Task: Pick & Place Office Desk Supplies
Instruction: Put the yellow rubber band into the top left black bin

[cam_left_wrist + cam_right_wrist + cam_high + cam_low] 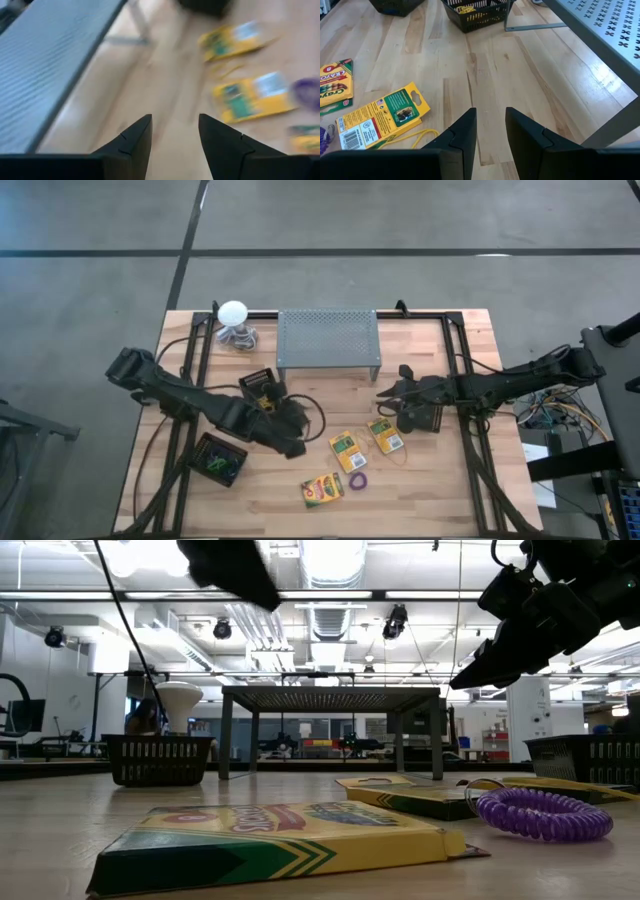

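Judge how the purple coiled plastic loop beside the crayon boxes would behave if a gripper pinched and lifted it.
The purple coiled plastic loop is probably springy: its open coils would squash under a pinch. It looks thin and hollow, so likely very light. It lies flat on the wooden table, so rolling seems unlikely.

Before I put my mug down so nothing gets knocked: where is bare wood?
Free: the strip in front of the grey stand, between the left gripper and right gripper. Crowded: the front middle, with three crayon boxes and a purple loop.

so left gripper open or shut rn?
Open. In its wrist view the left gripper shows a clear gap between its fingers, bare table between them, nothing held.
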Controlling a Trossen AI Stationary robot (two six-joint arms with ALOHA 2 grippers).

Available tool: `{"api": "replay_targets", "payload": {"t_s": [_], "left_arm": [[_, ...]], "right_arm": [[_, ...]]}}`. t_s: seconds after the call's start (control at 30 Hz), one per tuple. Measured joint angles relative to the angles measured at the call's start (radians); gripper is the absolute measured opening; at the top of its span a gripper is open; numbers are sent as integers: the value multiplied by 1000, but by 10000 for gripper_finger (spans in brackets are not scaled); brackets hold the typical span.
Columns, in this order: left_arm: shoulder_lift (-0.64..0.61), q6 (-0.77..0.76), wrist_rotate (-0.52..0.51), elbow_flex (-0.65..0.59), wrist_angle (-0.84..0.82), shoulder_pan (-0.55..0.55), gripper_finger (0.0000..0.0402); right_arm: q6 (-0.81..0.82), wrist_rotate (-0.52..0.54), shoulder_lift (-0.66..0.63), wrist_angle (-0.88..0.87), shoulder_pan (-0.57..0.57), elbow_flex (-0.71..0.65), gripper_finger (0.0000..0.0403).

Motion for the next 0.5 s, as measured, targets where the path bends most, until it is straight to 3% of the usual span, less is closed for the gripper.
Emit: {"api": "replay_targets", "payload": {"t_s": [0.2,0.5], "left_arm": [[0,50,61,-85,299,0,165],[2,-18,80,-236,519,0,165]], "right_arm": [[0,0,0,0,0,0,100],[0,0,0,0,0,0,100]]}}
